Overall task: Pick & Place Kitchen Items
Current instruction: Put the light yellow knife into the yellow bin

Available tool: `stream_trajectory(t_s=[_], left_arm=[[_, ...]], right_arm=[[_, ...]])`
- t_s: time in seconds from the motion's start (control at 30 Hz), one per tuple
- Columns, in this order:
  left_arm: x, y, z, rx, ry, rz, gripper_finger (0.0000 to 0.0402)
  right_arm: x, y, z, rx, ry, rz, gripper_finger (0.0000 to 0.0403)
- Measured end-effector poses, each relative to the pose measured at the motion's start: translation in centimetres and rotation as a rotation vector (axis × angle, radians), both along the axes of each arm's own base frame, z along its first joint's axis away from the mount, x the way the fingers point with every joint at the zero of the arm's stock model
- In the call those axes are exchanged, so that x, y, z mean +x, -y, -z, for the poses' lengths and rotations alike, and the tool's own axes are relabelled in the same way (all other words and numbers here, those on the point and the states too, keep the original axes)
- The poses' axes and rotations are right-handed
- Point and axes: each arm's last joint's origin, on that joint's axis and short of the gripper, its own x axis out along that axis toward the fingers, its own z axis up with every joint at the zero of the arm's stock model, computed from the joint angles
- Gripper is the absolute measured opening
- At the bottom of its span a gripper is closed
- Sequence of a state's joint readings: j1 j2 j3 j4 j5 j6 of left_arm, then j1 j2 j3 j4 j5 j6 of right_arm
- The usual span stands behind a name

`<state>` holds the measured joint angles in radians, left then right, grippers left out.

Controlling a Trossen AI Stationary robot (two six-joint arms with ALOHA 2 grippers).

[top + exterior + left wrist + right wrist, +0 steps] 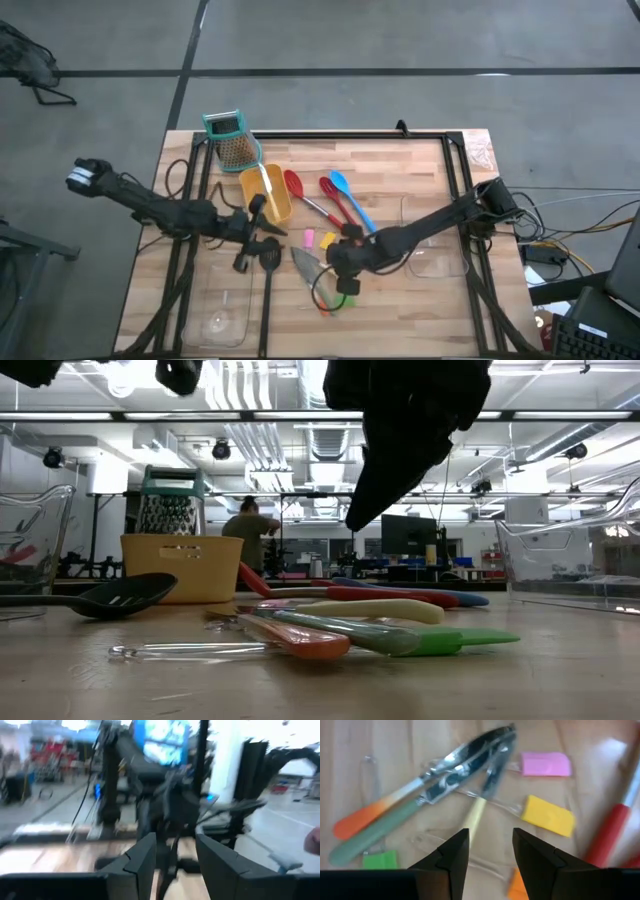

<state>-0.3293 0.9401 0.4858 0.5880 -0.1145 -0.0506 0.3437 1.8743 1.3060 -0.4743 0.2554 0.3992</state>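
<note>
The right gripper [487,851] hangs open and empty directly above the utensil pile [322,268], which lies on the table [420,310] just right of the yellow tray [266,195]. The utensils look light, rigid and slick. The cream-handled tool [474,815] directly below is best pinched mid-handle; its crossing neighbours, the orange-handled tool [365,812] and the yellow-tipped spatula [549,815], may drag along. Bare table lies right of the pile, before the clear tray [440,255]. The left gripper [172,855] hovers open and empty beside the yellow tray.
</note>
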Motion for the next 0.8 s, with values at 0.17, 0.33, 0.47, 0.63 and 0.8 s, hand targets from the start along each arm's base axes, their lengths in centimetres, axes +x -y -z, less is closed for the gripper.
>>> stream_trajectory(t_s=[0.17,0.33,0.47,0.63,0.8], left_arm=[[-0.4,1.0,-0.6,0.015,0.069,0.045,0.0147],[-0.1,1.5,0.0,0.024,0.034,0.061,0.0147],[0.2,1.6,0.3,0.024,0.032,0.062,0.0147],[0.3,1.7,0.3,0.023,0.033,0.062,0.0147],[0.3,1.7,0.3,0.023,0.035,0.062,0.0147]], right_arm=[[0.7,-0.6,1.4,0.005,0.021,-0.006,0.0164],[1.4,-0.7,2.7,0.003,0.028,0.000,0.0175],[1.6,-0.8,3.5,0.003,0.013,0.005,0.0183],[1.6,-0.8,3.5,0.015,0.016,0.026,0.0188],[1.7,-0.8,3.7,0.015,0.016,0.034,0.0179]])
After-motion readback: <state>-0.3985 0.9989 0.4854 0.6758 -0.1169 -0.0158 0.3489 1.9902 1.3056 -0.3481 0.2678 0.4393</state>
